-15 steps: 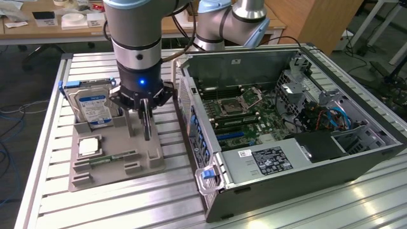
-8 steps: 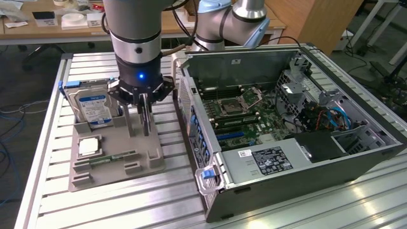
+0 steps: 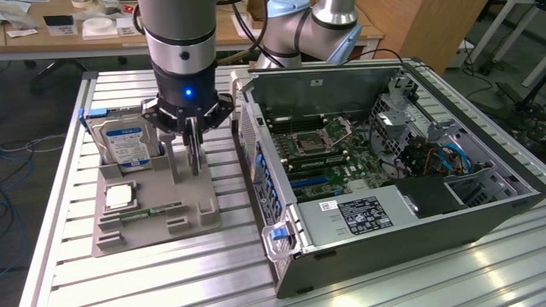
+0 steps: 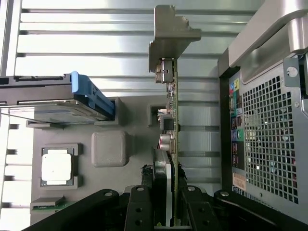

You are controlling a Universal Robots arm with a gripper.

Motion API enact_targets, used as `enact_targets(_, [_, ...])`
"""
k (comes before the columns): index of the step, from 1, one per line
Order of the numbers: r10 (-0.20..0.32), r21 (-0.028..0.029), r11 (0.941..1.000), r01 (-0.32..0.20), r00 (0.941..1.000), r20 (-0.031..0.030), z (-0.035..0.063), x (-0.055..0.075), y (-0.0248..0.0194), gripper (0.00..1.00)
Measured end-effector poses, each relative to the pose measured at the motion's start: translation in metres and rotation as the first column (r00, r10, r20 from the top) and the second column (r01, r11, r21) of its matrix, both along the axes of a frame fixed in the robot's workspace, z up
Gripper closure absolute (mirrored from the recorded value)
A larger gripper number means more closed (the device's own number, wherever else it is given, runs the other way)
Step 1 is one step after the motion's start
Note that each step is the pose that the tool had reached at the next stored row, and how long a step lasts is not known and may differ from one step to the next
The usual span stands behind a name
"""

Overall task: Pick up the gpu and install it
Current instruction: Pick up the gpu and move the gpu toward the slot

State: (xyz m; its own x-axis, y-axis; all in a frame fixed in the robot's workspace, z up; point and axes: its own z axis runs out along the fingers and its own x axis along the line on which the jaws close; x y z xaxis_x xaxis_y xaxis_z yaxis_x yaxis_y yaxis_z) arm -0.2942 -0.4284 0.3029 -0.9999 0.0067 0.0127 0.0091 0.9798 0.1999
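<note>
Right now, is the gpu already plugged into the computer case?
No, the gpu sits clamped between the fingers over the grey tray, outside the computer case.

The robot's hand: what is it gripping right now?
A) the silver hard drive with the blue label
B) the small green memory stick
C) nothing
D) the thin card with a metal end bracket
D: in the wrist view the hand is closed on the gpu, the thin card seen edge-on in its grip; the hard drive and memory stick sit in the grey tray.
</note>
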Motion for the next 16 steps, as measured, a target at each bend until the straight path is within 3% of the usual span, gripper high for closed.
enact_targets(3, [0.0, -0.0002, 1.0, 0.0, 1.0, 0.0, 0.0025, 0.0, 0.0, 0.72])
enact_targets(4, [0.0, -0.0039, 1.0, 0.0, 1.0, 0.0001, 0.0027, 0.0, 0.0, 0.72])
enact_targets(8, [0.0, -0.0422, 0.9991, 0.0, 1.0, 0.0, 0.0036, 0.0, 0.0, 0.72])
enact_targets(9, [0.0, -0.0454, 0.999, 0.0, 1.0, -0.0002, 0.0045, 0.0, -0.0001, 0.72])
enact_targets(16, [0.0, -0.0454, 0.999, 0.0, 1.0, -0.0001, 0.017, 0.0, 0.0, 0.72])
